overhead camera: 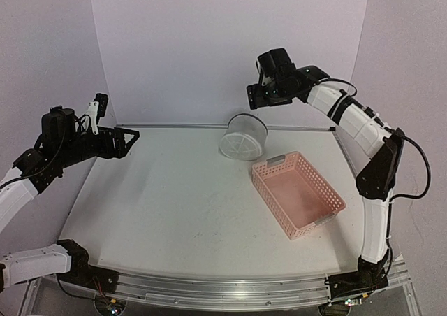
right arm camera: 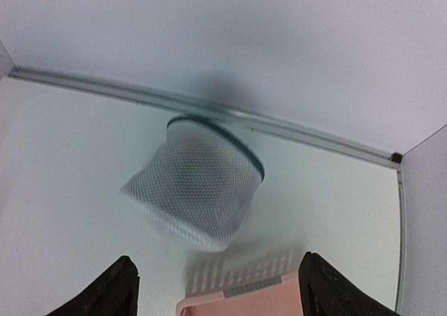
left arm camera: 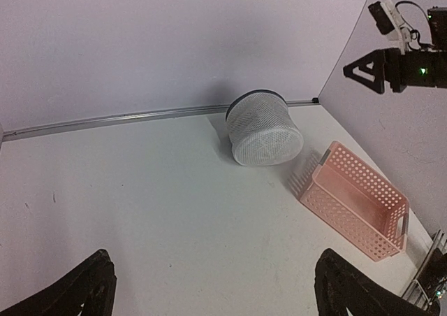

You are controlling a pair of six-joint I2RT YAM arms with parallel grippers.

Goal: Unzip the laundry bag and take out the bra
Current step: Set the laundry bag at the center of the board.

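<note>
A pink basket [overhead camera: 297, 194] sits right of centre on the white table [overhead camera: 174, 211]. The laundry bag [overhead camera: 243, 138] lies tipped on its side just beyond it, near the far wall. The left gripper [overhead camera: 128, 138] and right gripper [overhead camera: 255, 96] hang above the table, both spread wide and holding nothing.

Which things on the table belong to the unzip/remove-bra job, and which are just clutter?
Job:
- laundry bag, white mesh, lying on its side near the back wall
- bra: not visible; cannot tell whether it is inside the mesh

Lying about:
- pink basket, right of the bag, not named in the task
</note>
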